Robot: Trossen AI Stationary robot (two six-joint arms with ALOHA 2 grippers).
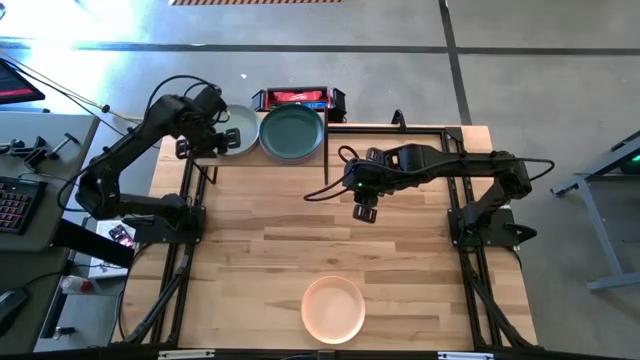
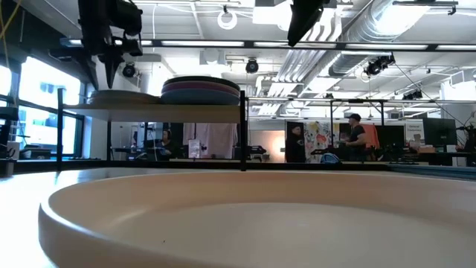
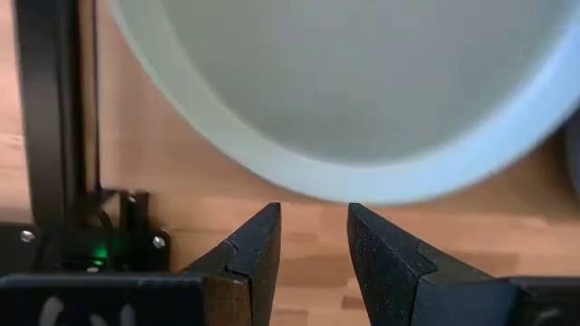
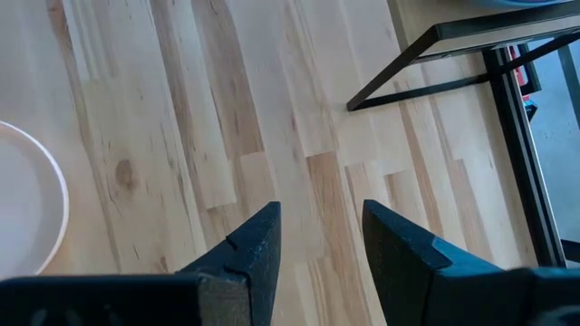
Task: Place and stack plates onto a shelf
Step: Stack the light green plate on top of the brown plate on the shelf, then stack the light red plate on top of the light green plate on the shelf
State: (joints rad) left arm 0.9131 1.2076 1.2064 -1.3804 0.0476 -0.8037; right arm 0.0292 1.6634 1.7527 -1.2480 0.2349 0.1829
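Plates sit in three places in the high view: a sage plate (image 1: 236, 130) and a teal plate (image 1: 292, 133) side by side on the shelf (image 1: 330, 150) at the table's far edge, and a peach plate (image 1: 333, 308) alone near the front edge, all flat, rims up; round, so no long axis. Left gripper (image 1: 200, 148) hangs at the sage plate's left rim; right gripper (image 1: 364, 212) hovers over bare table (image 1: 260, 240) mid-way, well apart from any plate. Low view: peach plate (image 2: 245, 223) fills the foreground; a stack (image 2: 199, 90) lies level on the shelf (image 2: 149, 109). Left wrist view: fingers (image 3: 254, 258) parted, empty, sage rim (image 3: 344, 186) just beyond. Right wrist view: fingers (image 4: 249, 263) parted, empty, above wood; peach plate edge (image 4: 27, 204) to one side.
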